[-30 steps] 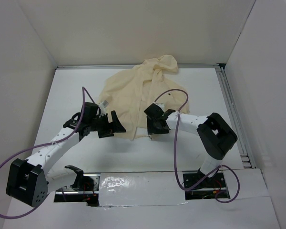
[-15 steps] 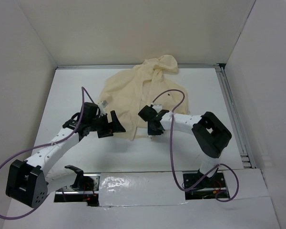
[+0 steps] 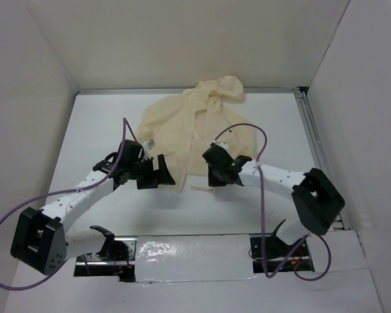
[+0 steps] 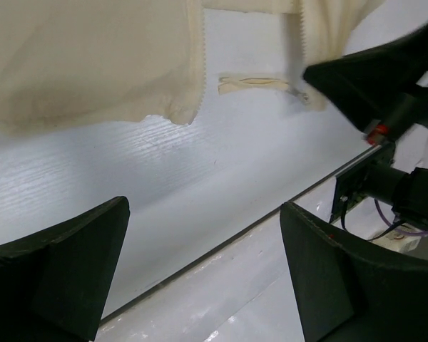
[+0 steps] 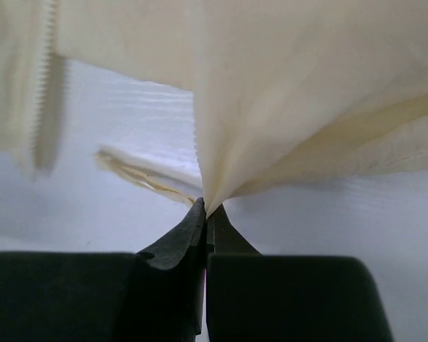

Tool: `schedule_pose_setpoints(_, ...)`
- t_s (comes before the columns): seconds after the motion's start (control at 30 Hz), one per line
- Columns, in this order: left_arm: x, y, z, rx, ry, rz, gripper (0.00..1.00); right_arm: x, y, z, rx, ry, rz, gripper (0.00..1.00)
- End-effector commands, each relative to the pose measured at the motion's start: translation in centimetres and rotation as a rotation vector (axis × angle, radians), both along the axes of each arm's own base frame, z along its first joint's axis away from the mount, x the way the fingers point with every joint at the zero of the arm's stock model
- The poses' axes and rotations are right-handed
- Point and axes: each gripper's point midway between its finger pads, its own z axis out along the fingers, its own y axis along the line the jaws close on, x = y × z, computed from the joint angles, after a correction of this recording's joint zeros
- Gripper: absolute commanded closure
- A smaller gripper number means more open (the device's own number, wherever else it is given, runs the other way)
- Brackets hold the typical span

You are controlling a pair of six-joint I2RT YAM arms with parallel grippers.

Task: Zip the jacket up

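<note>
Soft, floppy jacket (image 3: 194,127) lies front-open at upper centre of the top view on the white surface (image 3: 104,130). I'd expect it to bunch and slide unless the hem is held taut right beside the zipper teeth (image 5: 44,78). Right tool (image 5: 205,210) is pressed together, pinching one front panel's bottom hem corner; left tool (image 4: 203,214) is spread wide and empty near the other hem; no containers in view.
</note>
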Motion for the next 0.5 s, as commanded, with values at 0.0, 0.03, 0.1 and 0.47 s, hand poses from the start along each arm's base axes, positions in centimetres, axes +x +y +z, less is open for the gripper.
schedule_pose_setpoints(0.0,1.3,-0.8,0.7,0.056,-0.063,-0.056,0.01,1.4,1.6,4.8,0.167,-0.123,0.070,1.00)
schedule_pose_setpoints(0.03,1.4,-1.3,1.0,0.078,-0.087,-0.085,0.01,1.6,1.1,4.8,0.168,-0.124,0.057,1.00)
schedule_pose_setpoints(0.1,2.5,-1.2,0.1,0.180,-0.119,-0.113,0.01,1.6,0.5,4.8,0.172,-0.121,0.056,1.00)
schedule_pose_setpoints(0.47,7.2,-0.6,-2.6,0.303,-0.173,-0.185,0.01,1.7,-0.1,4.9,0.226,-0.149,0.133,1.00)
